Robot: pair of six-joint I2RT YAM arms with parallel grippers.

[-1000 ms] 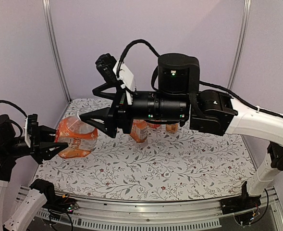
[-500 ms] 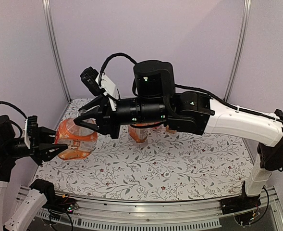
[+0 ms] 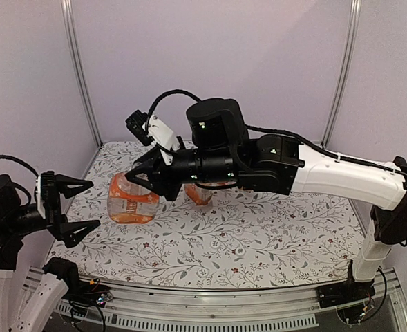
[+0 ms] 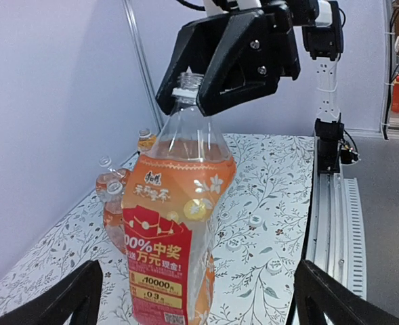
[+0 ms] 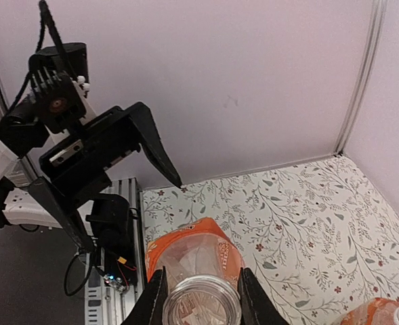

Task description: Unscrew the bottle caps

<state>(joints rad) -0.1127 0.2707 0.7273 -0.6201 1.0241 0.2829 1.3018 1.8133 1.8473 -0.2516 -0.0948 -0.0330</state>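
While the squat bottle hangs upright over the table, its neck, seemingly capless, points straight up into the right gripper, closed on it from the side; left of the bottle, apart, the left gripper gapes wide, empty.

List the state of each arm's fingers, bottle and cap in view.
Left fingers: open, clear of the bottle.
Right fingers: shut on the front bottle's neck.
Front bottle: upright, cap off, mouth open.
Back bottles: upright; caps too small to tell.
White discs, likely caps: lying loose, off any bottle.
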